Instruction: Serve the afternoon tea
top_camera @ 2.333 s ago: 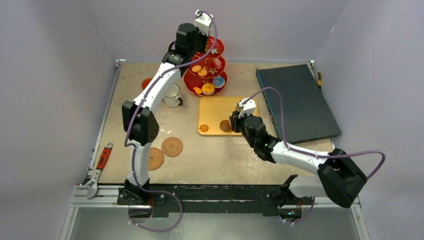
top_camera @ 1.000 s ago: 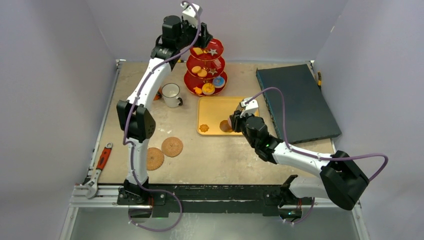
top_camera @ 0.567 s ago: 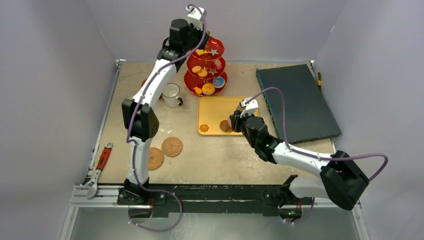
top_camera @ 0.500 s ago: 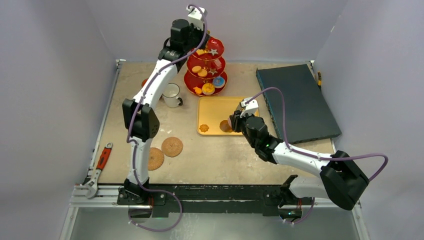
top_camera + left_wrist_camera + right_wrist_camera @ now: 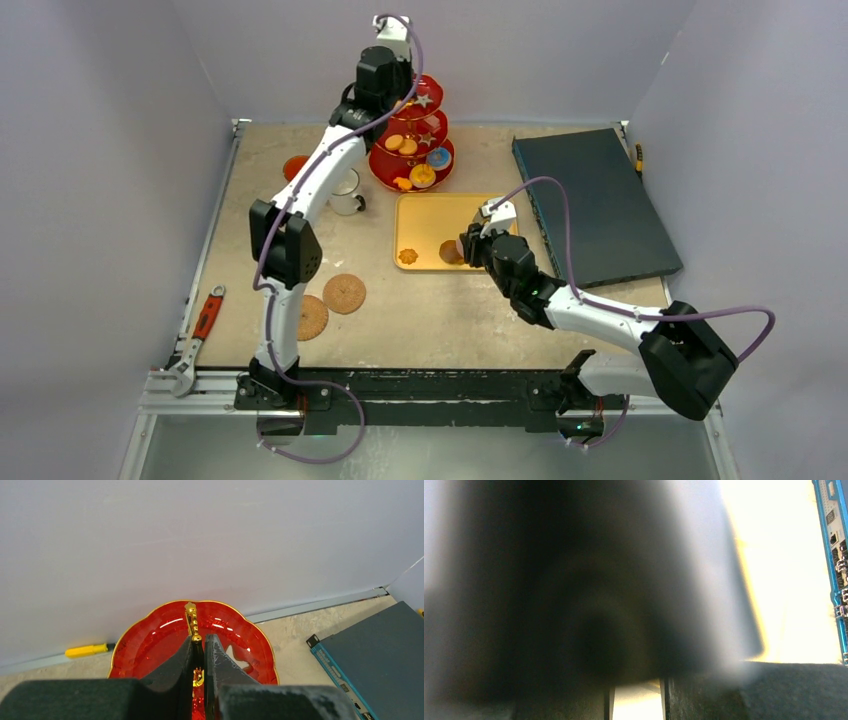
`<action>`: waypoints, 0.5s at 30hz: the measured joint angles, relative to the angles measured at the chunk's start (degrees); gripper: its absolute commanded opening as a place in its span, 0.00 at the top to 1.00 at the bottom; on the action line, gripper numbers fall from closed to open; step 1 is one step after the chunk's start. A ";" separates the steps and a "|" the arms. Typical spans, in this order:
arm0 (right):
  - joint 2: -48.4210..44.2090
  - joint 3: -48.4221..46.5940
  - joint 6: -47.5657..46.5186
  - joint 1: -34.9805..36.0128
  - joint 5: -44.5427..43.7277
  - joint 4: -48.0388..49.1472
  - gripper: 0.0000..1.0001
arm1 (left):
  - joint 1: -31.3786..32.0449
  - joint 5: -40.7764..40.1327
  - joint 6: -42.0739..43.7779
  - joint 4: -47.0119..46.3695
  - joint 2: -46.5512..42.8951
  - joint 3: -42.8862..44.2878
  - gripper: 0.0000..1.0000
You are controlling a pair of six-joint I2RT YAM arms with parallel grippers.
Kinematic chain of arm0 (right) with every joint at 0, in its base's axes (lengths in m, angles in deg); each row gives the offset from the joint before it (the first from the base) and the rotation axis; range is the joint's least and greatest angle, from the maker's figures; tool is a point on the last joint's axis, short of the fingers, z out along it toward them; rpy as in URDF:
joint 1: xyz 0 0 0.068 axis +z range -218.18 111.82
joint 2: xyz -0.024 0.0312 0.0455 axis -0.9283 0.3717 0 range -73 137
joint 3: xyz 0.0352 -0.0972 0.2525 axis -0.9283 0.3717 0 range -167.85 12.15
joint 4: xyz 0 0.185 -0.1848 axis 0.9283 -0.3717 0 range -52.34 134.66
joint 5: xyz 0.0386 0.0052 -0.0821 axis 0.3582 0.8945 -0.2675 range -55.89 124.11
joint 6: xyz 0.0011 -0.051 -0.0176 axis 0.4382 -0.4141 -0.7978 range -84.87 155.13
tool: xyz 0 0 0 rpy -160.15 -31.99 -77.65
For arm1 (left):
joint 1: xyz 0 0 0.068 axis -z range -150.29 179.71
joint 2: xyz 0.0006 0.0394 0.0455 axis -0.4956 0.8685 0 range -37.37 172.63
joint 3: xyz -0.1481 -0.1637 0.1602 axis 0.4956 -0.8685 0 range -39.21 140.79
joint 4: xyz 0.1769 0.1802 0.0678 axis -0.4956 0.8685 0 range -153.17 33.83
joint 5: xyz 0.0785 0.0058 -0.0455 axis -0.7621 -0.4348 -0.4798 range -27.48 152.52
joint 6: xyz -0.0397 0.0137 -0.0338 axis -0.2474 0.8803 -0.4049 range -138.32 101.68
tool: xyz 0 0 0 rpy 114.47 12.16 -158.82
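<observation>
The red three-tier stand (image 5: 384, 162) stands at the back of the table with several pastries and biscuits on its tiers. My left gripper (image 5: 397, 95) is above it, shut on its gold handle (image 5: 191, 617); the top red tier (image 5: 150, 645) lies under the fingers (image 5: 225, 665). The white mug (image 5: 347, 192) and orange mug (image 5: 293, 166) sit left of the stand, partly hidden by my left arm. My right gripper (image 5: 466, 246) hangs low over the yellow tray (image 5: 425, 215), beside a brown pastry (image 5: 449, 251). It seems to hold the metal tongs (image 5: 610, 700); a dark blur fills the right wrist view.
A small orange biscuit (image 5: 407, 257) lies on the tray. A dark flat box (image 5: 590, 205) sits at the right. Two round cork coasters (image 5: 344, 293) and a red-handled wrench (image 5: 205, 318) lie near the front left. A yellow marker (image 5: 86, 651) lies by the back wall.
My left gripper has stayed at the stand's top and is shut on the gold handle. The stand's tiers have shifted slightly. My right arm has stayed still.
</observation>
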 measured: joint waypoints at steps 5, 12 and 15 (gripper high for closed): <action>0.00 0.07 0.00 0.00 0.07 -0.02 0.55 | 1.53 -3.34 -0.44 0.59 -2.34 -2.80 0.77; 0.04 0.57 -0.22 0.00 0.09 0.72 0.43 | 3.02 -3.04 1.95 1.05 -4.70 -4.74 0.18; 0.87 0.59 -0.48 0.00 0.13 2.34 0.42 | 2.93 -1.20 4.61 1.66 -6.75 -5.35 0.08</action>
